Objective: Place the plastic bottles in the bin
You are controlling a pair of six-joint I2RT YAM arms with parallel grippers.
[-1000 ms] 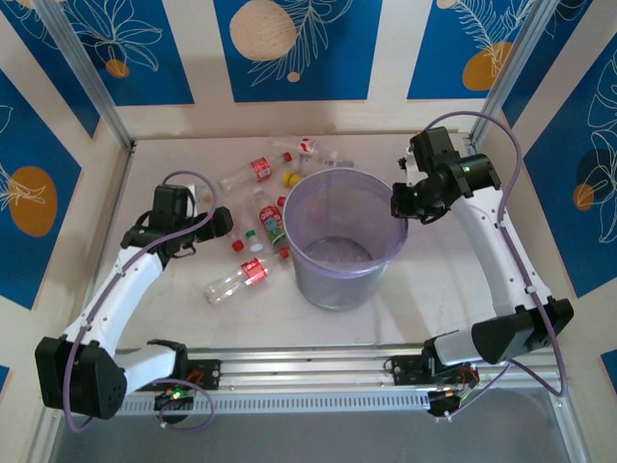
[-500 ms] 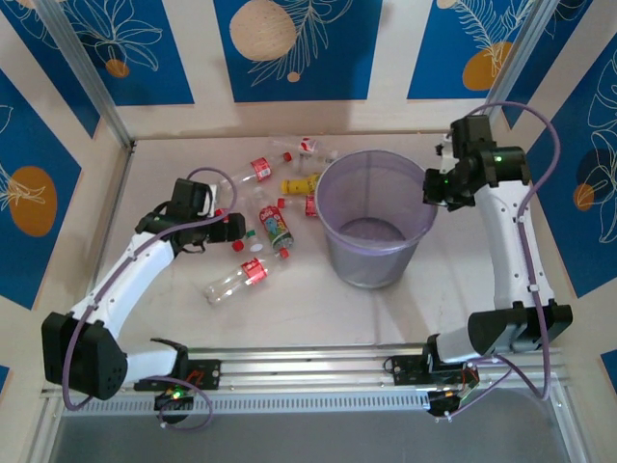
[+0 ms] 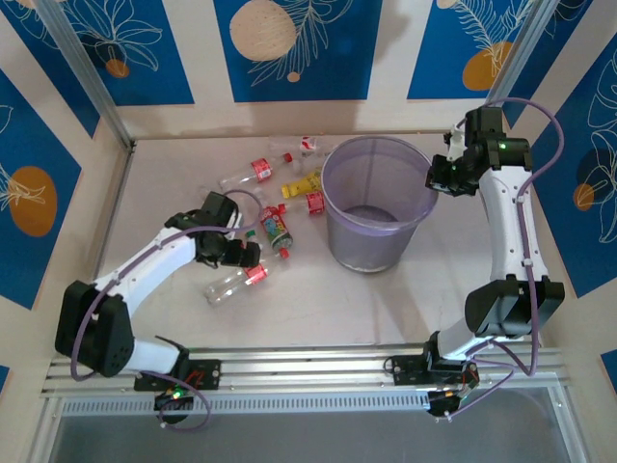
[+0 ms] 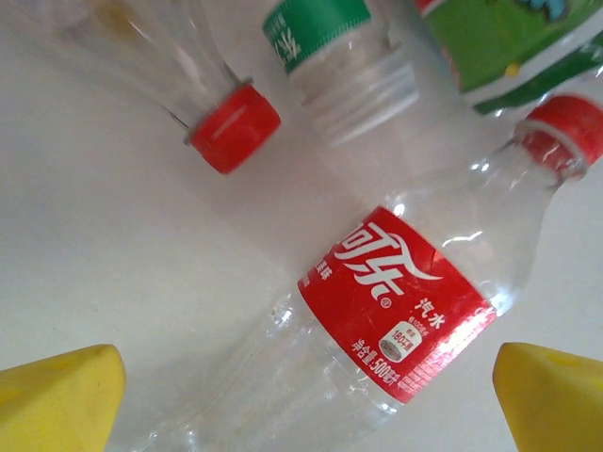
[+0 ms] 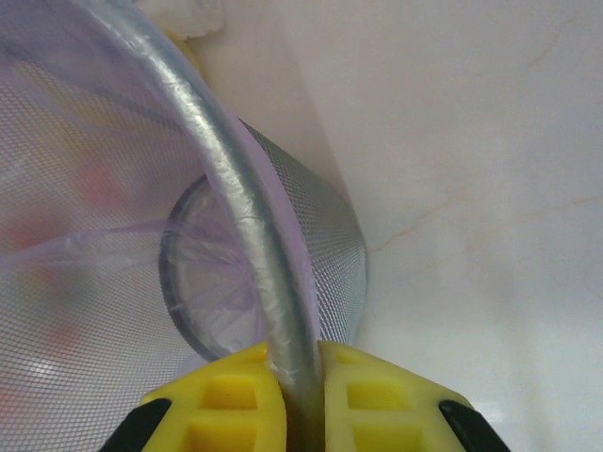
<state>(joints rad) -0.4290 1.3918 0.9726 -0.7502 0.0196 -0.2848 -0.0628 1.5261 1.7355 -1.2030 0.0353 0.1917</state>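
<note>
The pale, matte off-white table [image 3: 434, 280] carries a large round grey wire-mesh bin lined with a translucent lavender plastic bag [image 3: 368, 249], standing right of centre, closer to the far edge. To its left, small clear plastic bottles lie on their sides in a loose cluster. A red-labelled, red-capped bottle [image 3: 238, 280] lies closest to the near edge, with a green-and-red-labelled bottle [image 3: 275, 228] just beyond it. A yellow bottle [image 3: 301, 185] and a short red-labelled bottle [image 3: 314, 203] lie just beside the bin. A long red-labelled bottle [image 3: 247, 174] lies farther left, and a white-and-red bottle [image 3: 301, 147] lies near the far edge.
</note>
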